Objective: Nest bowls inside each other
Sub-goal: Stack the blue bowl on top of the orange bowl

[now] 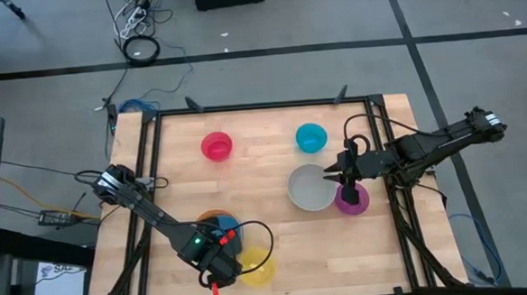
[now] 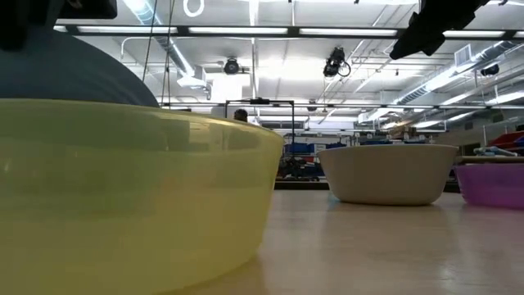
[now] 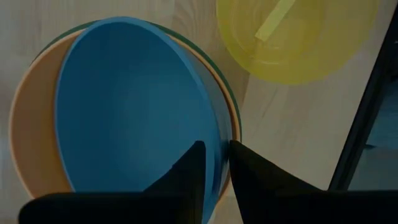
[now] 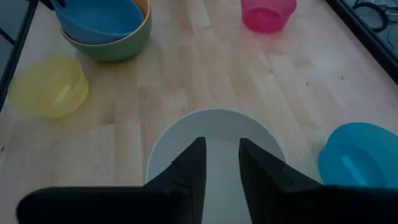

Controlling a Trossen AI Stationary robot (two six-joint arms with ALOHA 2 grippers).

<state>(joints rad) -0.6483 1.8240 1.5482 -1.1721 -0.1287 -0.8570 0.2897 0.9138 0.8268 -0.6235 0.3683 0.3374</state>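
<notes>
A blue bowl (image 3: pixel 130 106) sits tilted inside an orange bowl (image 3: pixel 31 124), which is nested in a green bowl (image 4: pixel 118 46) at the table's near left. My left gripper (image 3: pixel 216 146) points down and is shut on the blue bowl. Just to its right a yellow bowl (image 1: pixel 257 266) rests on the table. A grey bowl (image 1: pixel 311 187) stands mid-right, with a purple bowl (image 1: pixel 351 200) beside it. My right gripper (image 4: pixel 221 142) hovers over the grey bowl, its fingers a little apart with nothing between them. A pink-red bowl (image 1: pixel 216 146) and a cyan bowl (image 1: pixel 310 137) stand farther back. My left gripper pinches the blue bowl's rim (image 3: pixel 217 163) on the side toward the yellow bowl, with one finger (image 3: pixel 194 167) inside the bowl and the other (image 3: pixel 252 174) outside its wall. The fingers come from above, pointing down. The bowl is tilted, its lower part inside the orange bowl.
Black frame rails (image 1: pixel 153 171) run along the table's left, far and right edges. Bare wood lies open in the middle (image 1: pixel 256 179) and at the near right (image 1: pixel 341 252). Cables lie on the floor beyond the far edge.
</notes>
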